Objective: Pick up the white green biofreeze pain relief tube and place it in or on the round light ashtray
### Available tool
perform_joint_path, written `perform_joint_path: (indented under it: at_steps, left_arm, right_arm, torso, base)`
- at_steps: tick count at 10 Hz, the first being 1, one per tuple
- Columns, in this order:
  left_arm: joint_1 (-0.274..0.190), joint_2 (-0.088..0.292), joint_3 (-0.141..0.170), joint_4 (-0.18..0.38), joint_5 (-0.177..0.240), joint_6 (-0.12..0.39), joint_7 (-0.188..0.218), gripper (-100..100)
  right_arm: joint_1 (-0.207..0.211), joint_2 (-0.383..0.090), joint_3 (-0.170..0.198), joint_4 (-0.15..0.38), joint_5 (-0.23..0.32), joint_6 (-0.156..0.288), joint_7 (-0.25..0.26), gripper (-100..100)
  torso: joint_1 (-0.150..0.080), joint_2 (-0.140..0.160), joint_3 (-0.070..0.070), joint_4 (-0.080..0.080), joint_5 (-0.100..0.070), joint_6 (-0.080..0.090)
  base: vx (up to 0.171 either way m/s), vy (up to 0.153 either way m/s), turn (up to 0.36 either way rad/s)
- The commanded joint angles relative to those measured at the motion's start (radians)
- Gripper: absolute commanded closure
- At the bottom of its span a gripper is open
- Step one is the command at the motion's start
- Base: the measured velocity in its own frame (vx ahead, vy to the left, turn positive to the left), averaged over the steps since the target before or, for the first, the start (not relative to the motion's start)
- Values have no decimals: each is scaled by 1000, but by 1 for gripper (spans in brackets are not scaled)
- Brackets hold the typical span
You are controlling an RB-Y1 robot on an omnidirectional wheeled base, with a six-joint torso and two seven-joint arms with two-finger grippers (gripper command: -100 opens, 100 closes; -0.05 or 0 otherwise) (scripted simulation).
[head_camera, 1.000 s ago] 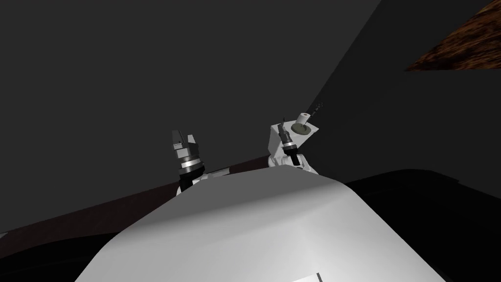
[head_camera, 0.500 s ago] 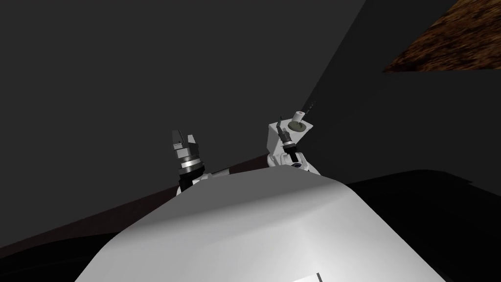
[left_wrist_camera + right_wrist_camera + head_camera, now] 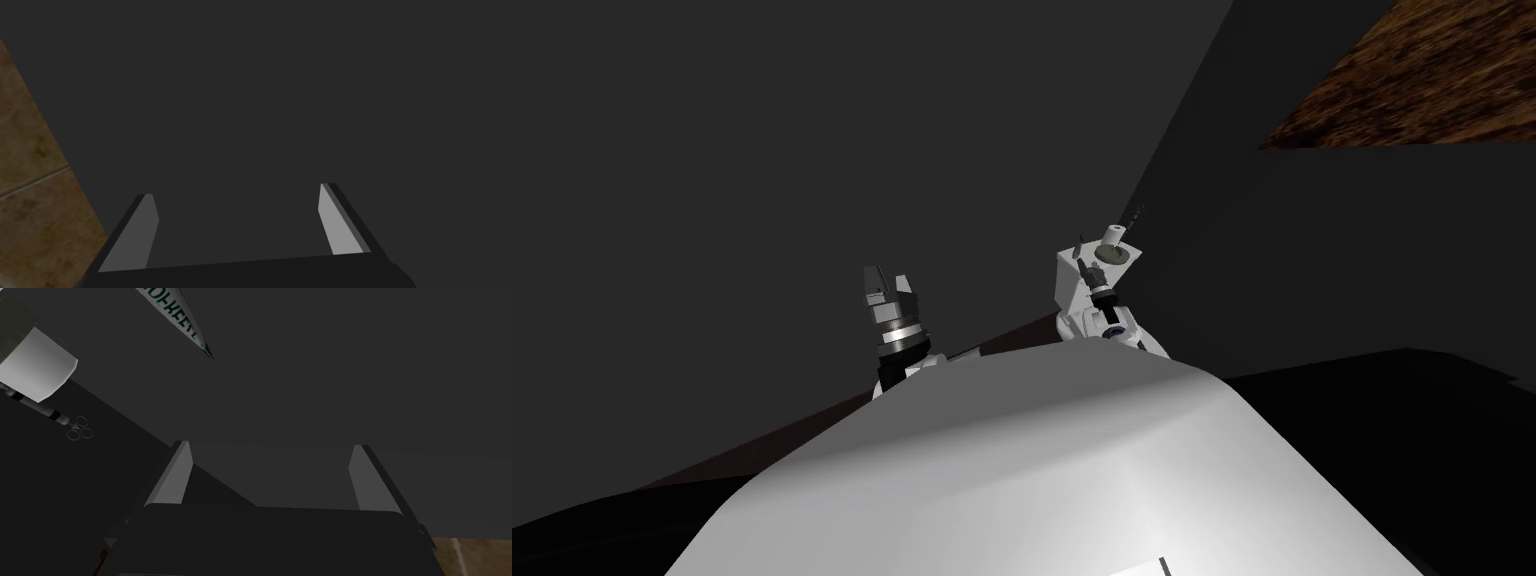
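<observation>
Your right gripper (image 3: 271, 445) is wide open and holds nothing, and the left gripper (image 3: 236, 190) is wide open too. The tube (image 3: 185, 324), white with green letters, seems to be on top of the white stand (image 3: 1072, 290), where the ashtray (image 3: 1110, 256) also lies. I judge the tube light, soft and a little slippery, so take it across the middle. Most of it is cut off, and how it rests is unclear.

Right end effector (image 3: 270, 445) spread apart; white-green tube (image 3: 173, 308) tip beyond it; white cylinder (image 3: 37, 368) aside.
</observation>
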Motion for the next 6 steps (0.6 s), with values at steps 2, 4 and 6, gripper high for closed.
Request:
perform_joint_path:
  at_steps: [2,4,6]
  left_arm:
    - [0,0,0,0,0,0,0,0]
    - [0,0,0,0,0,0,0,0]
    - [0,0,0,0,0,0,0,0]
  right_arm:
    - [-30,-14,-14,57,21,3,24,-100]
    - [-84,-41,-29,132,55,13,62,-100]
    - [-110,-56,-34,186,70,17,81,-100]
  torso:
    - [0,-1,0,0,0,0]
    - [-1,-2,-1,0,0,0]
    - [3,-3,-2,-1,1,0]
  base:
    - [16,45,-89]
    - [27,60,-139]
    - [45,88,-115]
